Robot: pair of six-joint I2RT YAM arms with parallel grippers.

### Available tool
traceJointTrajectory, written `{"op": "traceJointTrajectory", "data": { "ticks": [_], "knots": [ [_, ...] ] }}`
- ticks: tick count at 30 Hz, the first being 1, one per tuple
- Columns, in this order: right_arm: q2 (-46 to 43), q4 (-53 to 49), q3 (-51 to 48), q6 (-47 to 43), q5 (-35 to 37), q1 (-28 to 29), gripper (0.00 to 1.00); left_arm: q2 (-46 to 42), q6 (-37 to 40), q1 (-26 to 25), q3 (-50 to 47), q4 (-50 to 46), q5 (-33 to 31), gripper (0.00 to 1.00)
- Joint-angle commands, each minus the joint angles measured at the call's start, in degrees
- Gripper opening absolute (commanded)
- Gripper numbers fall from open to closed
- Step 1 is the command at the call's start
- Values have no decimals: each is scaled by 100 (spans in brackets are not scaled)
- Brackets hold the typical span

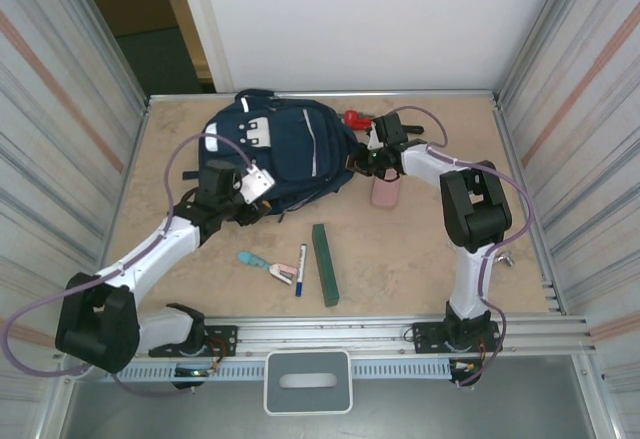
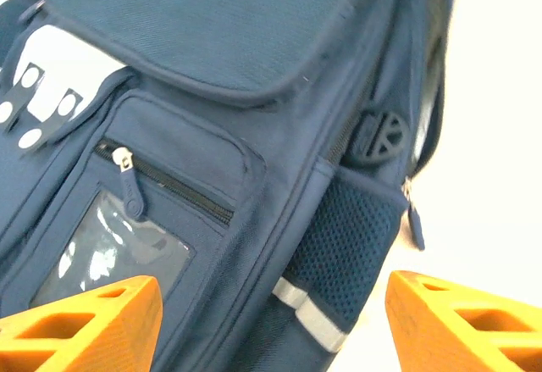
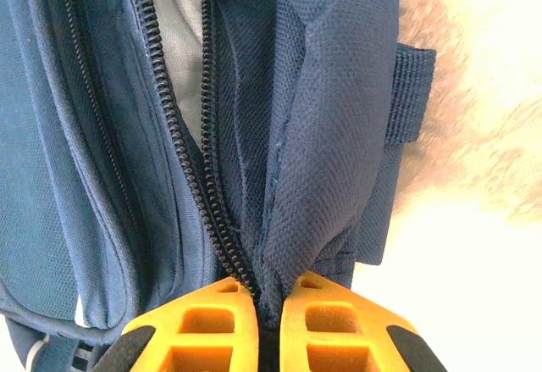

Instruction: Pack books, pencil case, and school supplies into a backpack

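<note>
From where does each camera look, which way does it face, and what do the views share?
Top external: above and behind the bases, looking down on the table and backpack; both arms show.
Left wrist: facing the backpack's front pockets; left gripper open.
Right wrist: facing the open zipper; right gripper shut on backpack fabric.
Shared: the backpack.

Top view: pencil case [image 1: 386, 195] partly covered by the right arm [image 1: 432, 166]; teal-and-pink item [image 1: 262, 263] too small to identify. Left wrist view: backpack [image 2: 212, 92] cut off at every edge but the right — left gripper [image 2: 271, 313] cropped at the bottom. Right wrist view: right gripper [image 3: 269, 291] likewise cropped — the backpack's interior shows grey lining but no contents.
</note>
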Motion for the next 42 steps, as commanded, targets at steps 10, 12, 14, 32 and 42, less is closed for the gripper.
{"op": "traceJointTrajectory", "data": {
  "ticks": [10,12,14,32,42],
  "knots": [
    [479,-559,951,-549,-594,-373,6,1479,1634,-34,70,331,932,61],
    [540,-591,1021,-556,-650,-373,8,1778,1658,-72,160,430,888,58],
    [537,-646,1088,-572,-694,-373,14,2098,1670,-111,276,617,685,49],
    [-2619,687,-1720,-1532,1227,1184,68,1055,-1050,342,1115,-127,2710,3],
    [-2535,2235,-2486,-2610,2331,2494,61,1128,-1446,594,1613,-425,3563,1]
  ]
}}
